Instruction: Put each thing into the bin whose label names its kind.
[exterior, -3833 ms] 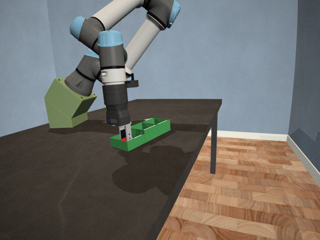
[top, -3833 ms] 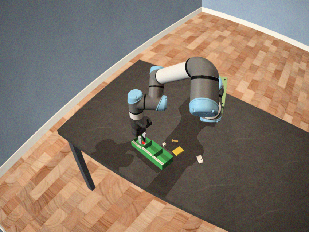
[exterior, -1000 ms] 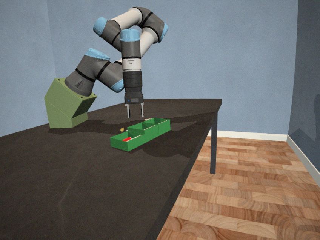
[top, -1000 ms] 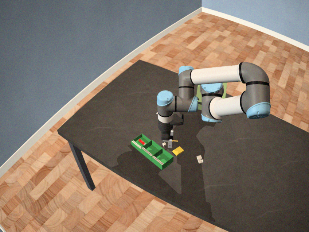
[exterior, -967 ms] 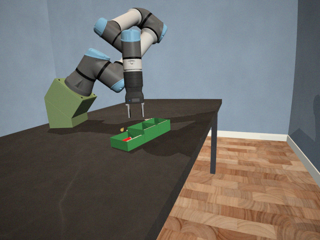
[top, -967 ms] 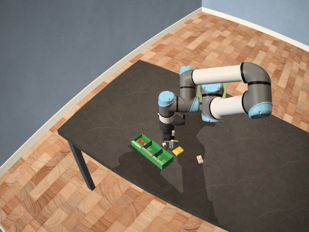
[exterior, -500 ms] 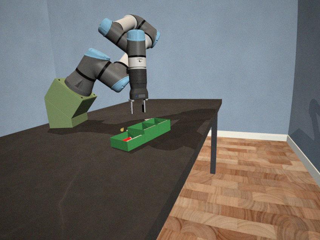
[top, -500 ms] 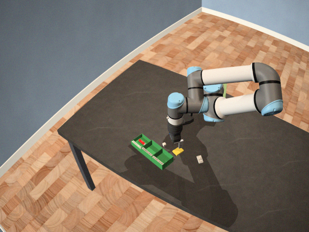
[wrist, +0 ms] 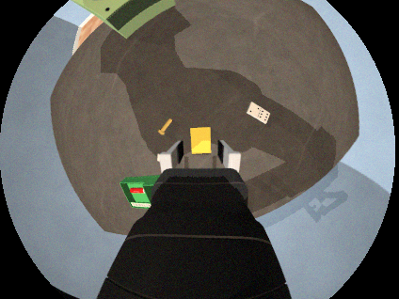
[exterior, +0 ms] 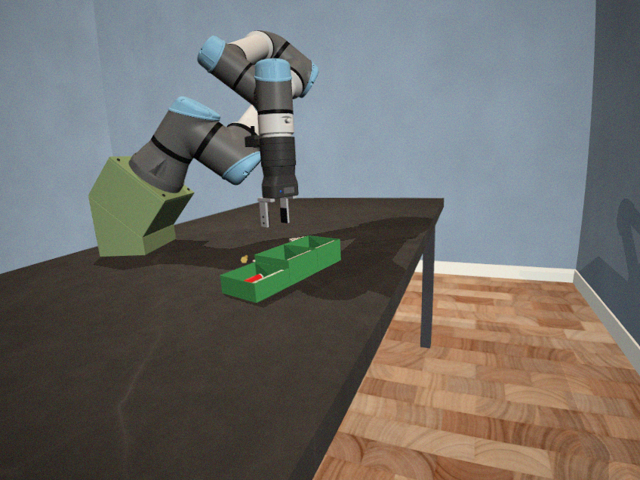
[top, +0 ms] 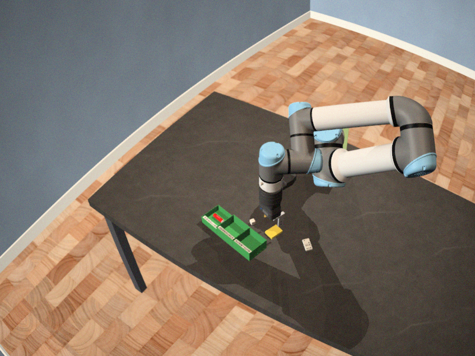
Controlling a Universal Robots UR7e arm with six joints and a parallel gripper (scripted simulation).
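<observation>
Gripper [wrist: 200,148] [exterior: 274,225] nearest the wrist camera — fingers spread, nothing held. Yellow block [wrist: 200,140] [top: 273,232] lies flat on the table, near the green bins [wrist: 139,180] [top: 249,252] [exterior: 281,276]. Likely next: centre over it, descend straight — close only once both pads flank it.

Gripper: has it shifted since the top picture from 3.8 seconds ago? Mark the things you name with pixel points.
Yes. In the top view the gripper [top: 278,219] [exterior: 274,225] [wrist: 200,148] has gone from over the red thing's bin [top: 209,221] [exterior: 238,291] [wrist: 136,180] to beside the yellow block [top: 273,231] [wrist: 200,140].
</observation>
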